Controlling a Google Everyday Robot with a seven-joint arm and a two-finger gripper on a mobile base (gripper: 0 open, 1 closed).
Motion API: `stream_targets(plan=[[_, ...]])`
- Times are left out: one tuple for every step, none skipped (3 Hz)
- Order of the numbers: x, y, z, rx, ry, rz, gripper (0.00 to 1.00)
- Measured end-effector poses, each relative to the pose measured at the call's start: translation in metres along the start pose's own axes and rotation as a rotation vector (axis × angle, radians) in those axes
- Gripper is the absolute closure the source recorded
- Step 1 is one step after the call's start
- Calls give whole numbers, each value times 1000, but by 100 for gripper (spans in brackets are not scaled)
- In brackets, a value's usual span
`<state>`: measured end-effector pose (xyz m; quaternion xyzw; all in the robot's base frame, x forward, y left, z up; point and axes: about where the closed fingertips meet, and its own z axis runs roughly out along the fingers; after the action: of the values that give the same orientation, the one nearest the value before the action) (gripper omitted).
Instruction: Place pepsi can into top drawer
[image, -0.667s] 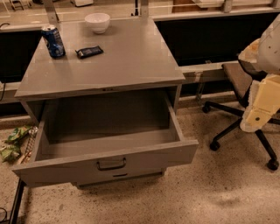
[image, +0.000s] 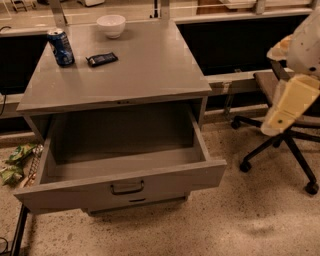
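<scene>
The pepsi can (image: 61, 47), dark blue with a silver top, stands upright at the back left of the grey cabinet top (image: 135, 70). The top drawer (image: 125, 187) is pulled wide open below it, with nothing inside and a dark curved handle (image: 127, 188) on its front panel. My gripper (image: 289, 106) shows as a cream-coloured part at the far right, hanging over the office chair. It is far from the can and the drawer and holds nothing that I can see.
A flat black snack packet (image: 102, 59) lies just right of the can and a white bowl (image: 111, 25) stands behind it. A smaller lower drawer front (image: 137, 201) sits under the open drawer. An office chair (image: 280, 145) stands at the right. Green wrappers (image: 15, 162) lie on the floor at the left.
My arm at the right edge has shifted slightly to the left. The can, packet, bowl and drawer have not moved.
</scene>
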<state>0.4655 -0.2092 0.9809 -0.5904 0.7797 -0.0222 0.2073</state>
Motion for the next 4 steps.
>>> stream_targets(plan=[[-69, -57, 43, 22, -304, 68, 0], [-135, -83, 79, 11, -524, 102, 0], [-197, -91, 124, 2, -632, 169, 0], [-242, -128, 153, 63, -690, 289, 0]])
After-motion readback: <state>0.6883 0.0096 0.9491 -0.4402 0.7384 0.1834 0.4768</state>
